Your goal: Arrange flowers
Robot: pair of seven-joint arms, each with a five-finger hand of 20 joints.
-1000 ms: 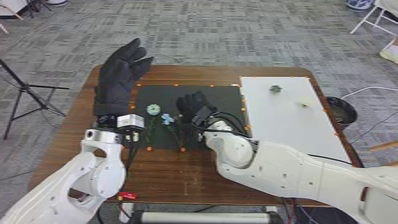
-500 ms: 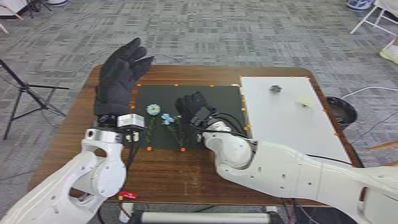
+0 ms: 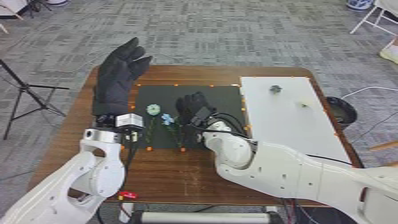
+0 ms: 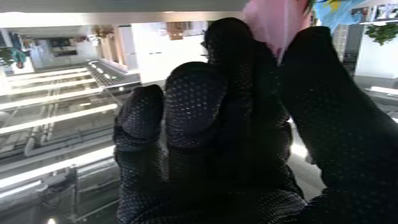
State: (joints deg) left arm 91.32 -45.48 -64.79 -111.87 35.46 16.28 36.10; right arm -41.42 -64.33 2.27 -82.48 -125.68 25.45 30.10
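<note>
Here, right robot hand (image 3: 192, 106) near flowers (image 3: 167, 119).

My right hand (image 3: 192, 106) wears matt black fabric, dotted all over (rough-looking, frankly); my white arm (image 3: 298, 172) looks smooth, the table (image 3: 169, 175) wooden.

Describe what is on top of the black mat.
A pale flower and a blue flower lie on the black mat, stems included. Whatever is under the right hand is covered and cannot be seen in the head view.
</note>
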